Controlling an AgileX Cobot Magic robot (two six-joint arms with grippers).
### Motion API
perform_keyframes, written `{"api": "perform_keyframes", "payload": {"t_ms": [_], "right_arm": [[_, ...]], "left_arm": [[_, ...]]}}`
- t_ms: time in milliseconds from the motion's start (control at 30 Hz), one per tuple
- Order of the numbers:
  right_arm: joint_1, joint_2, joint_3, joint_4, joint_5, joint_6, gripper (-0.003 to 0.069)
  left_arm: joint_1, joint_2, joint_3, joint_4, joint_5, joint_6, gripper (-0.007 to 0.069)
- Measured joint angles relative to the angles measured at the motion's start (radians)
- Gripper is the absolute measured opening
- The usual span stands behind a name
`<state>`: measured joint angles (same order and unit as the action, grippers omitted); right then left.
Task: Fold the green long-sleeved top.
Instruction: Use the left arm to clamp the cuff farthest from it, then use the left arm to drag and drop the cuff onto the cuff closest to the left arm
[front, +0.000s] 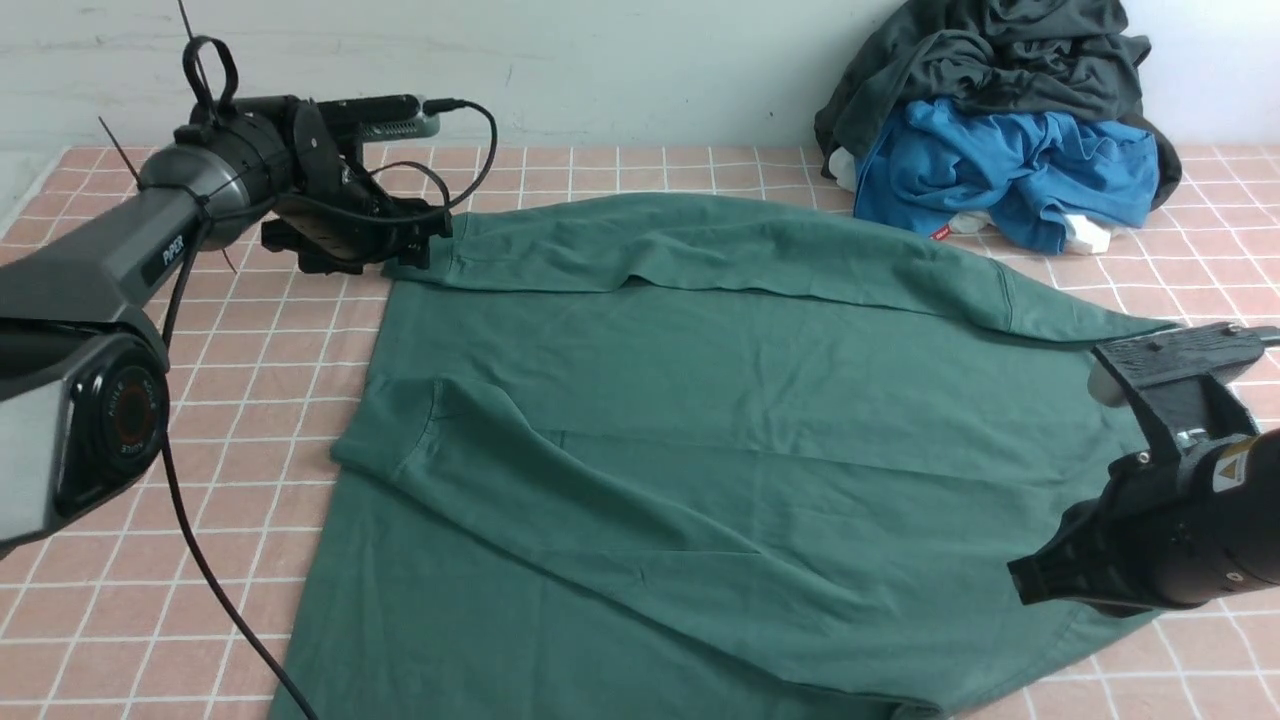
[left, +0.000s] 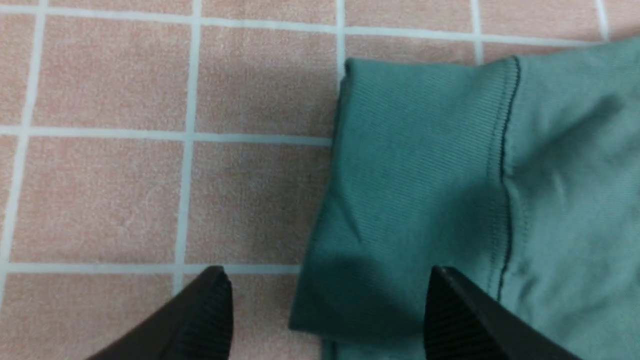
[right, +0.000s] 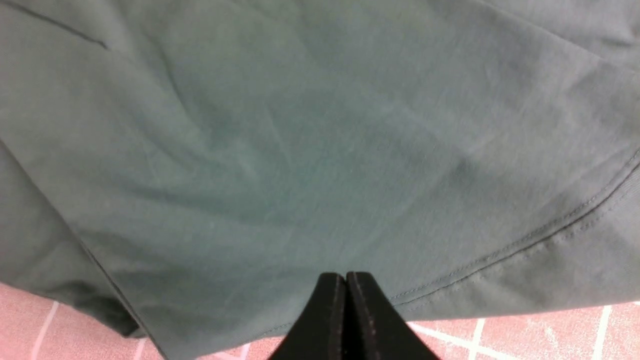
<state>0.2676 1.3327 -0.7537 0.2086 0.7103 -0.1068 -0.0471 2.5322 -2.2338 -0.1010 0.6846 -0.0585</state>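
Left gripper spread wide above far-left cuff (ribbed) of green long-sleeved top; right gripper pinched together empty, near right.

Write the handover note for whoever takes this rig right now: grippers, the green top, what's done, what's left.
Left gripper: open, over the cuff of the far sleeve, not gripping it.
Right gripper: shut, nothing seen in it, above the top's right-hand edge.
Green long-sleeved top: spread flat on the tiled table; the grey and blue clothes pile sits at the far right.
Done: the near sleeve looks folded in across the body.
Left: fold in the far sleeve, then the body itself, probably in half.
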Motion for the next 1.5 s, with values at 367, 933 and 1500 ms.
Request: {"api": "perform_keyframes", "payload": {"t_ms": [367, 933, 1500], "right_arm": [[0.000, 0.000, 0.000, -0.002, -0.011, -0.002, -0.0008], [0.000, 0.000, 0.000, -0.042, -0.015, -0.031, -0.0008], [-0.028, 0.006, -0.016, -0.072, -0.135, 0.033, -0.0008]], "left_arm": [[-0.001, 0.017, -0.016, -0.008, -0.025, 0.012, 0.0046], [-0.013, -0.268, -0.053, -0.007, 0.548, 0.173, 0.0027], [-0.073, -0.528, 0.488, -0.010, 0.550, 0.170, 0.0027]]}}
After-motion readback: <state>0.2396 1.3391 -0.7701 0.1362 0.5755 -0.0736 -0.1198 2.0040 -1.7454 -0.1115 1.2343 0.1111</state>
